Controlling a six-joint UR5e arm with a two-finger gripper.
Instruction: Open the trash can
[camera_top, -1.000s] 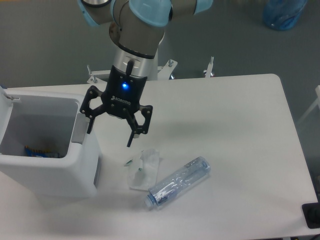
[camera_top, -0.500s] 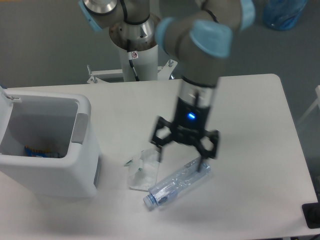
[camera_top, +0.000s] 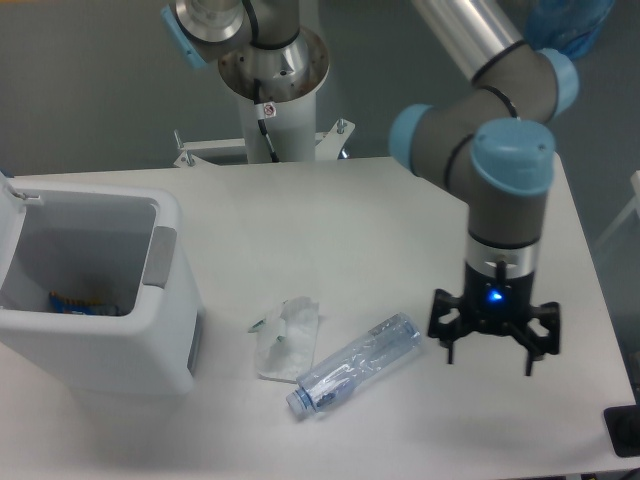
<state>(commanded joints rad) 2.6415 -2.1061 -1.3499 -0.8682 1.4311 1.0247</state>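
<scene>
The trash can (camera_top: 120, 335) is a large white boxy bin at the table's left edge. It stands open at the top, with the grey push tab (camera_top: 159, 258) on its right rim and the lid raised at the far left (camera_top: 8, 200). Something blue lies at its bottom (camera_top: 80, 303). My gripper (camera_top: 492, 361) hangs at the right side of the table, far from the can. Its fingers are spread open and hold nothing.
A clear plastic bottle (camera_top: 355, 362) lies on its side near the table's middle front. A crumpled clear wrapper (camera_top: 284, 335) lies just left of it. The arm's base (camera_top: 270, 70) stands behind the table. A dark object (camera_top: 624, 430) sits at the bottom right corner.
The gripper has swept from beside the trash can's right rim across the table to the right, passing over the bottle. It stays open. The can, bottle and wrapper have not moved.
</scene>
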